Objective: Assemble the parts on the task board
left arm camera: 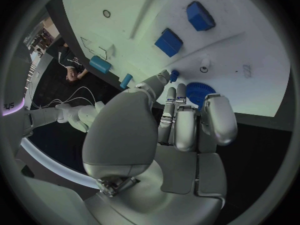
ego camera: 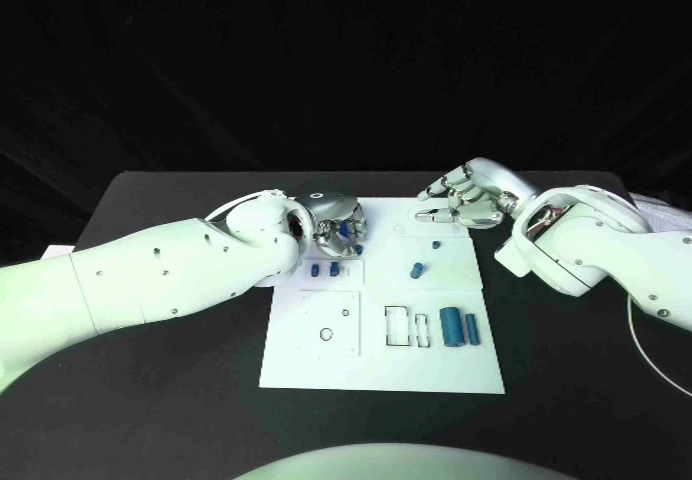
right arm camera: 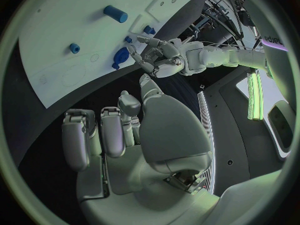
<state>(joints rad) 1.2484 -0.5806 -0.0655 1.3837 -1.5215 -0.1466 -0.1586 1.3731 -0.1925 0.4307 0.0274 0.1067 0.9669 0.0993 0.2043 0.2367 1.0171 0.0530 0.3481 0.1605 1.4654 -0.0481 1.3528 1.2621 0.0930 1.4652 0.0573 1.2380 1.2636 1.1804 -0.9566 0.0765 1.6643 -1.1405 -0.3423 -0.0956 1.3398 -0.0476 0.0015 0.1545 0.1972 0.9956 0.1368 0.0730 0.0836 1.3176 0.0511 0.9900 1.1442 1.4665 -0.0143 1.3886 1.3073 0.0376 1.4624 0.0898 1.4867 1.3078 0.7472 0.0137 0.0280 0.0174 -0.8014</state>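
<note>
The white task board [ego camera: 433, 370] lies mid-table. My left hand [ego camera: 335, 225] is over its far left part, fingertips closing on a blue gear [left arm camera: 200, 92] at the board's surface; the same gear [right arm camera: 120, 56] appears in the right wrist view. A small blue peg [left arm camera: 174, 75] sits by the thumb tip. My right hand [ego camera: 464, 200] hovers over the board's far right corner, fingers apart and loosely bent, holding nothing. Two blue blocks [ego camera: 325, 269] lie just near of the left hand. A blue cylinder [ego camera: 417, 269] and a small peg [ego camera: 436, 243] lie mid-board.
Two larger blue cylinders [ego camera: 460, 326] lie side by side at the board's right, beside narrow rectangular slots [ego camera: 407, 327]. A square outline with a small hole [ego camera: 329, 325] marks the near left. A thin cable [ego camera: 635, 330] curves over the table at the right.
</note>
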